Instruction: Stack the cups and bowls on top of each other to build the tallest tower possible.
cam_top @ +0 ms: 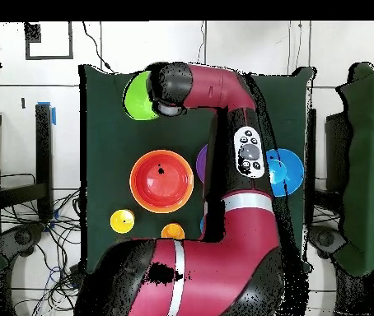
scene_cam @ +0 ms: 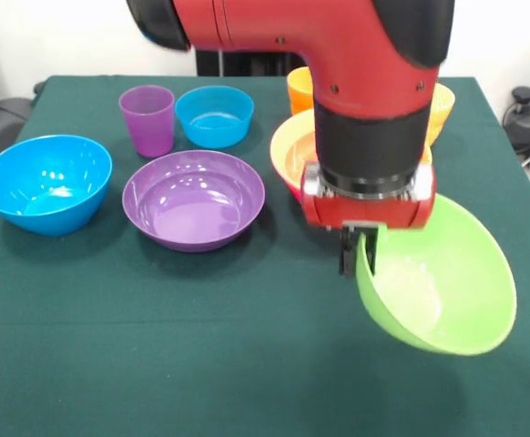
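Green table (scene_cam: 156,364): one green bowl (scene_cam: 443,282) clamped by fingers (scene_cam: 351,250).

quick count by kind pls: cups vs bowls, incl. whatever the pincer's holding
Cups: 3 (purple cup, orange cup, yellow cup)
Bowls: 6 (blue bowl, small blue bowl, purple bowl, green bowl in the pincer, orange bowl with red-orange bowl nested inside)
Total: 9 clearly seen

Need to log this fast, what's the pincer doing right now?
Pincer: shut on the rim of the glossy green plastic bowl, holding it tilted above the table.
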### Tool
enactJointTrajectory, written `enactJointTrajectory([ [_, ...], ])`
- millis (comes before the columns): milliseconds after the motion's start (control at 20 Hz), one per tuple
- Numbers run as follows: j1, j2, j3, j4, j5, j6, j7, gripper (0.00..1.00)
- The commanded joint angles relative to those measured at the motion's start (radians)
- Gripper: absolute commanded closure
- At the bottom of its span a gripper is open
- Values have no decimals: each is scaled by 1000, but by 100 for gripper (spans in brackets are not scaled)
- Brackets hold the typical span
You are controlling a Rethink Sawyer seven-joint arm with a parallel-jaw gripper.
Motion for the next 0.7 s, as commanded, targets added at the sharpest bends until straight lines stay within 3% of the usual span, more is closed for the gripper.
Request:
enactJointTrajectory([
  [50, -13, -205, 41, 247, 7, 106, -104, 100],
  [400, -38, -317, 44, 369, 7, 103, -91, 100],
  [700, -55, -322, 63, 381, 2, 104, -92, 100],
])
